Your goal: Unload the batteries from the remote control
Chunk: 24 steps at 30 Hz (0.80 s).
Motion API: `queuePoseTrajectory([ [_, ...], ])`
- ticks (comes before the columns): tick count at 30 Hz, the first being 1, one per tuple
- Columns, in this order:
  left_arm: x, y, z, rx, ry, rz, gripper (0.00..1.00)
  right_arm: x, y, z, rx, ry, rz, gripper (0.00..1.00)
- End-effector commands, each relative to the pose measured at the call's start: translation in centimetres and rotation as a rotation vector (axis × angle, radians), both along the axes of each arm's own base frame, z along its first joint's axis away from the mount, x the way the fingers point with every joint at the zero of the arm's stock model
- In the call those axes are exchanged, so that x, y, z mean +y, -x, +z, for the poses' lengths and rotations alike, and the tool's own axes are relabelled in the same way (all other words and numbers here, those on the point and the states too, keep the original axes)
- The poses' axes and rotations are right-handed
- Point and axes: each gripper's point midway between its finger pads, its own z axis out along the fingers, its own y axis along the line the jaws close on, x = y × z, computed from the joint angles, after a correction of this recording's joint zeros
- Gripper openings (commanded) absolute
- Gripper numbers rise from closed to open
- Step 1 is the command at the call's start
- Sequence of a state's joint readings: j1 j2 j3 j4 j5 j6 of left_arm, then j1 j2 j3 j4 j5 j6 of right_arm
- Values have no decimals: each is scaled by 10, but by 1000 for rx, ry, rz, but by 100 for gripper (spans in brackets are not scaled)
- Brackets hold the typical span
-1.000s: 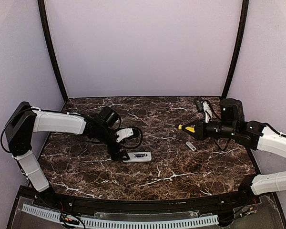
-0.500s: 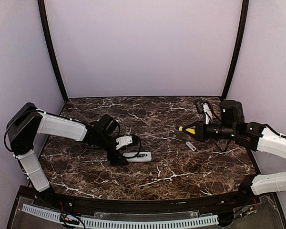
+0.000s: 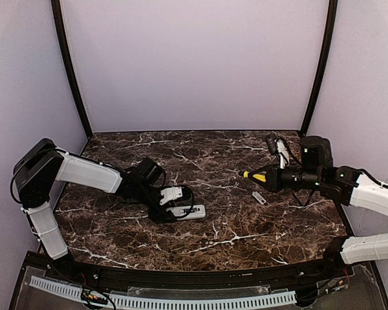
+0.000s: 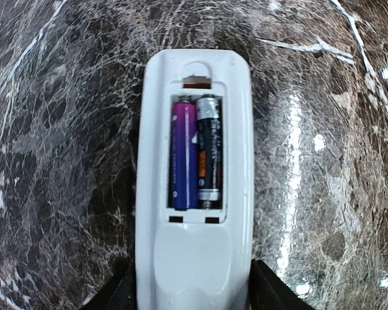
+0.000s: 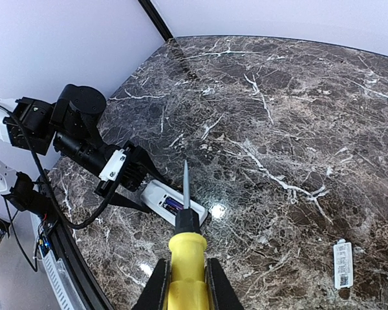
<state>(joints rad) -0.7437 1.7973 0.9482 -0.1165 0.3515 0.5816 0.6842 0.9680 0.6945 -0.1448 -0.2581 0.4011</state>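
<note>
The left claw (image 3: 163,214) is at the left end of the remote control (image 3: 191,211), jaws straddling its width; whether they press it yet I cannot tell. The remote lies lengthwise along the desk's (image 3: 246,252) front edge, left of centre, with the batteries (image 4: 195,152) face-up. Well apart, near the right edge, the right claw (image 3: 276,177) clamps a yellow-handled tool (image 3: 253,174), its tip pointing left.

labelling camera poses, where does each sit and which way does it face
Top external: above, behind the bases, looking down on the dark marble table; both arms show.
Left wrist: facing down at the slim white plastic remote control and its two slim batteries; left end effector flanks it.
Right wrist: looks along the yellow-handled pointed tool in the right end effector towards the left arm.
Shared by top and right wrist: remote, left arm.
</note>
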Motion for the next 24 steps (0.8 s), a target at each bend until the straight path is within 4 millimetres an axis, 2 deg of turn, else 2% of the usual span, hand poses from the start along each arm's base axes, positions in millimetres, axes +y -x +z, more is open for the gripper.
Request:
queuePoseTrajectory([
  [1, 2, 7, -7, 7, -20, -24, 55, -3, 0, 2, -8, -15, -3, 0],
  [6, -3, 8, 2, -6, -11, -30, 36, -4, 2, 2, -4, -16, -4, 0],
  [11, -10, 5, 25, -67, 19, -23, 19, -6, 2, 3, 6, -14, -18, 0],
  [19, -13, -11, 68, -204, 53, 24, 4, -3, -1, 10, 18, -22, -21, 0],
  [24, -7, -19, 97, -301, 66, 53, 1, 2, -6, 15, 25, -18, -13, 0],
])
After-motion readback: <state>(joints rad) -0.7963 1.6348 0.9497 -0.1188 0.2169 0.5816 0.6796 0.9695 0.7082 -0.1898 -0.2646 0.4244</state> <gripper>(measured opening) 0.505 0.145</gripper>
